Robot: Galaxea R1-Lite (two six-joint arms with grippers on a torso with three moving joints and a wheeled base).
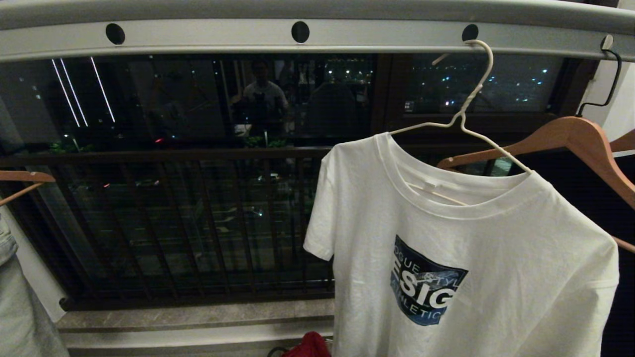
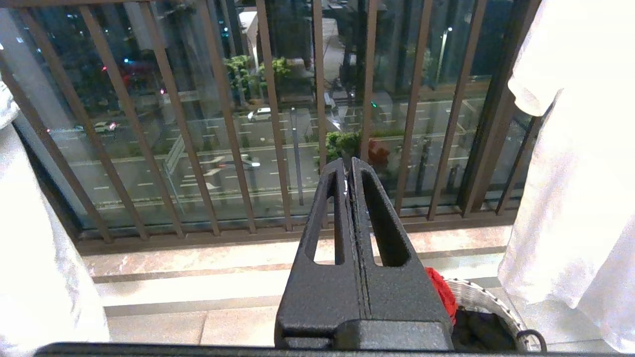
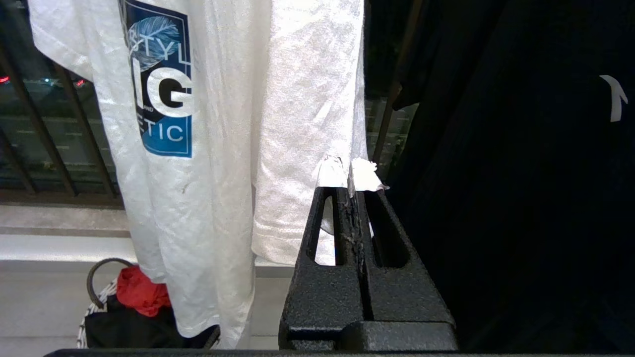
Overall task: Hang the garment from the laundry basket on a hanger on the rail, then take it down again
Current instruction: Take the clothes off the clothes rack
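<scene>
The white garment [image 1: 471, 258] with its blue shield graphic hangs on the thin white wire hanger [image 1: 466, 114], whose hook sits in a hole of the pale grey rail [image 1: 297, 37]. The same garment [image 3: 223, 148] fills the right wrist view, and its sleeve [image 2: 575, 173] shows in the left wrist view. The laundry basket [image 2: 488, 300] stands on the floor below it, holding dark cloth and a red cloth. My left gripper [image 2: 348, 166] is shut and empty, pointing at the balcony railing. My right gripper [image 3: 351, 173] is shut and empty, close to the garment's side. Neither arm shows in the head view.
Brown wooden hangers [image 1: 560, 139] hang to the right of the wire hanger, one carrying a black garment [image 3: 521, 173]. Another wooden hanger [image 1: 22, 181] with a pale garment hangs at the far left. Dark railing bars [image 1: 198, 223] and a stone ledge [image 1: 198, 317] lie ahead.
</scene>
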